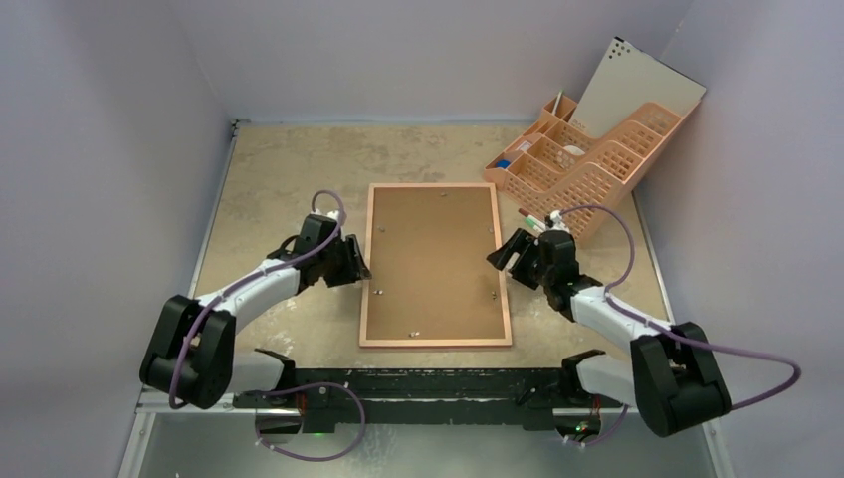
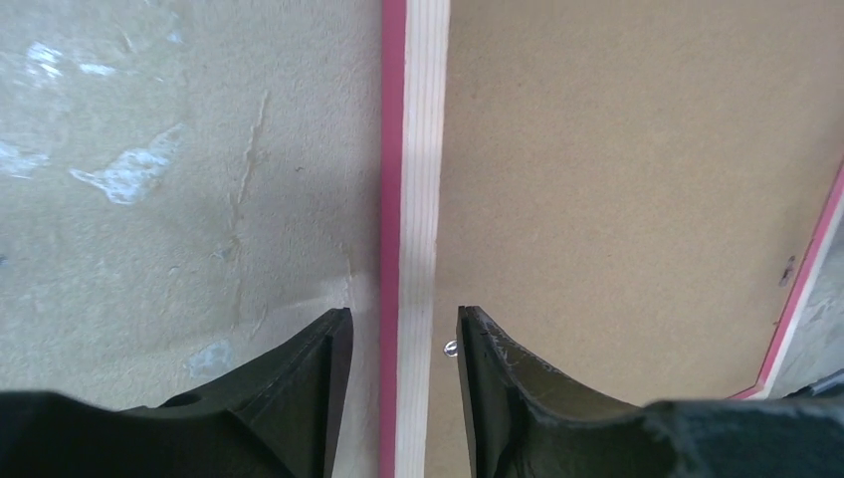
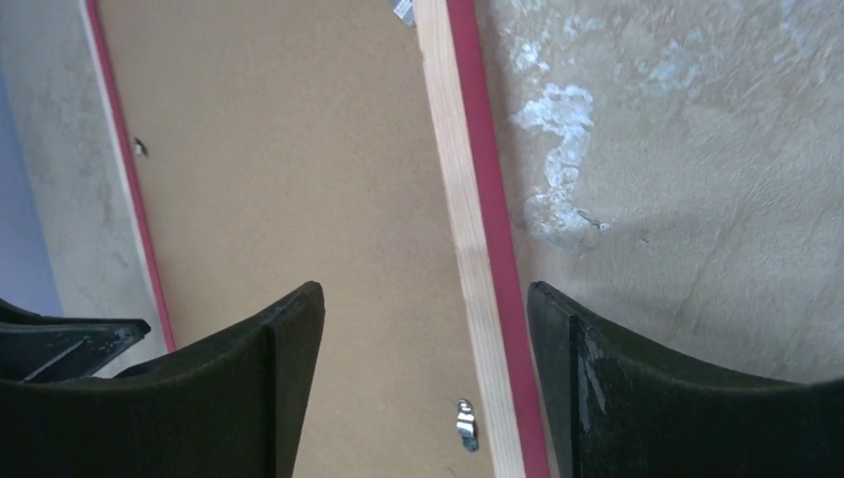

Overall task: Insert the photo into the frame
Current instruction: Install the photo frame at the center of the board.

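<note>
Frame [image 1: 436, 342] lies flat in the middle of the table [image 1: 289, 169], pale wooden reverse up. Its pink shows only as a thin line along the outer and inner edges, and its long sides run from near to far. A plain brown backing board [image 1: 435, 264] fills its opening, and small metal tabs [image 1: 414, 335] sit on the board just inside the rails. Partway up the left long rail, the left gripper [image 1: 356, 263] points down over that rail. In the left wrist view its fingers [image 2: 498, 398] stand moderately parted, one over the bare table outside the pink edge and the other over the board inside. The rail runs between them with a sliver of gap on each side, so they pinch nothing; one tab [image 2: 450, 349] lies just beside the inner finger. Opposite, at much the same level, the right gripper [image 1: 505, 254] straddles the right long rail with jaws spread wide, wider than the left pair. One finger [image 3: 249, 378] hangs over the board and the other over the table, the first well clear of the rail and the second right beside it, holding nothing. Whether any fingertip touches the surface below cannot be told. At the far right corner stands a peach desk organiser [image 1: 597, 164] with a white perforated sheet [image 1: 637, 90] rising at its far side.
</note>
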`<state>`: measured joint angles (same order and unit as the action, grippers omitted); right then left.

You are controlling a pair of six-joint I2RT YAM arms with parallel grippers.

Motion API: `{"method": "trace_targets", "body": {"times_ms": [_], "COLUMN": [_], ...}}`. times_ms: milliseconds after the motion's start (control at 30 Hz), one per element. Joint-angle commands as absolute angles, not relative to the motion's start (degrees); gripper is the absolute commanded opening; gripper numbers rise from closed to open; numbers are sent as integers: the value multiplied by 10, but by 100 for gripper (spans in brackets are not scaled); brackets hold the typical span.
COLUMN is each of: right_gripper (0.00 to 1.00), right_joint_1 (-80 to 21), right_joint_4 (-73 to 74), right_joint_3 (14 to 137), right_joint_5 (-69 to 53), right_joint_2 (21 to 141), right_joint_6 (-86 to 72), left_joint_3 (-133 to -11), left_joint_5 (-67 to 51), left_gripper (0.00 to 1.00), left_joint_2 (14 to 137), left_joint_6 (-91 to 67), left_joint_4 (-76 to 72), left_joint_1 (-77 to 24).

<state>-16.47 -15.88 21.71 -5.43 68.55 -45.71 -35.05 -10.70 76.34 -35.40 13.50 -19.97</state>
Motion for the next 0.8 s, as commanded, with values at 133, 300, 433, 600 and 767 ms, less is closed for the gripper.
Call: {"method": "trace_targets", "body": {"times_ms": [133,300,433,600,767], "right_gripper": [69,60,47,41,40], "right_joint_1": [-183,-274,-342,-414,-463], "right_joint_4": [-149,-196,-235,-270,-280], "right_joint_3": [248,272,309,377,456], "right_joint_5": [-67,-54,-64,-82,-105], "right_joint_2": [642,691,777,889,980], "right_joint_6": [-483,-525,-548,-558,-562], "left_joint_3": [-323,-286,-253,-235,-234], "left_joint_5": [-73,-126,-150,-166,-164], "left_gripper": [45,38,32,27,33], "left_joint_2": [686,676,675,668,650], "left_joint_6": [-395,-406,-410,-421,-420], "left_joint_4": [131,115,102,83,80], "left_joint_1": [-200,-200,-200,-200,-200]}}
